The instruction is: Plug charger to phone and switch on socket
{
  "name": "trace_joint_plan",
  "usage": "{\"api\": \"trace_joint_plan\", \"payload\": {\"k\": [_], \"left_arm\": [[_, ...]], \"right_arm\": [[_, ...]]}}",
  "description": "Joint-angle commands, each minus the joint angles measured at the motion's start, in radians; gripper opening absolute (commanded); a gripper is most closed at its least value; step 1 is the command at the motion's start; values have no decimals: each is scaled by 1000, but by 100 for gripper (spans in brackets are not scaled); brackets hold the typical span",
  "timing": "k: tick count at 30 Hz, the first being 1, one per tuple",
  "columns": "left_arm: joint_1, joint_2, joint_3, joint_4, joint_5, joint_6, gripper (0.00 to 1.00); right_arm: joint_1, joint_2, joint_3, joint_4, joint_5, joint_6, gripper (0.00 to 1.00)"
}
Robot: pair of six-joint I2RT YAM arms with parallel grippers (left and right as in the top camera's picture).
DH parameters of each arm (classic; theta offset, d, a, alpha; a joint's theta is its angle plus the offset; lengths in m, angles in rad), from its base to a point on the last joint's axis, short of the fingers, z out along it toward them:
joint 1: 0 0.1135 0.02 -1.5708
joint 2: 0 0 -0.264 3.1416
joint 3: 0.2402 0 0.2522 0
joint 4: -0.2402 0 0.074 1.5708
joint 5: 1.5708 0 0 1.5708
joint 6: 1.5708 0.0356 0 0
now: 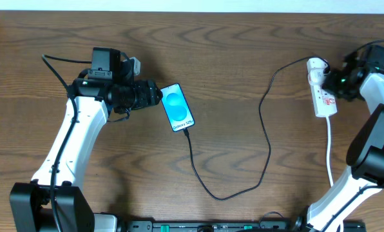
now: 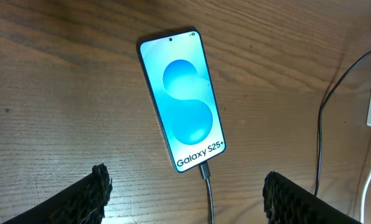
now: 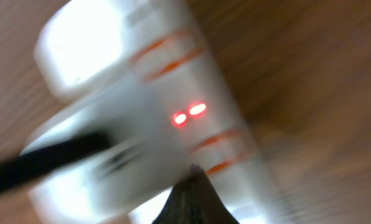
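The phone [image 1: 178,107] lies flat with its blue-and-cyan screen [image 2: 182,99] up. The charger [image 1: 267,138], a thin black cable, has its small plug [image 2: 204,170] seated in the phone's text end and loops across the table to the socket [image 1: 321,89]. My left gripper [image 1: 155,96] stands open just left of the phone, holding nothing, its fingers [image 2: 97,190] wide apart. My right gripper [image 1: 331,80] is shut over the socket, its joined tip [image 3: 195,182] against the white body [image 3: 129,93]. A red lamp [image 3: 188,116] glows there; the view is blurred.
A white cord [image 1: 330,145] runs from the socket toward the table's front edge and shows at the right of the left wrist view as the cord [image 2: 366,186]. The black cable's loop [image 1: 219,196] lies near the front middle.
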Motion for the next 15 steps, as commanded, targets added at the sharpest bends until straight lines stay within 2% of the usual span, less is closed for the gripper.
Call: {"api": "trace_joint_plan", "payload": {"k": [1,11,15], "left_arm": [[-2,-17,-1,-2,-13,17,80],[-2,-17,-1,-9,-13,17,80],[-2,-17,-1,-10,-13,17,80]], "right_arm": [[93,48,-37,-21,-288,-104,1],[80,32,-37,-35,-304,-114,1],[79,-76,-36,-82,-138,-85,1]]}}
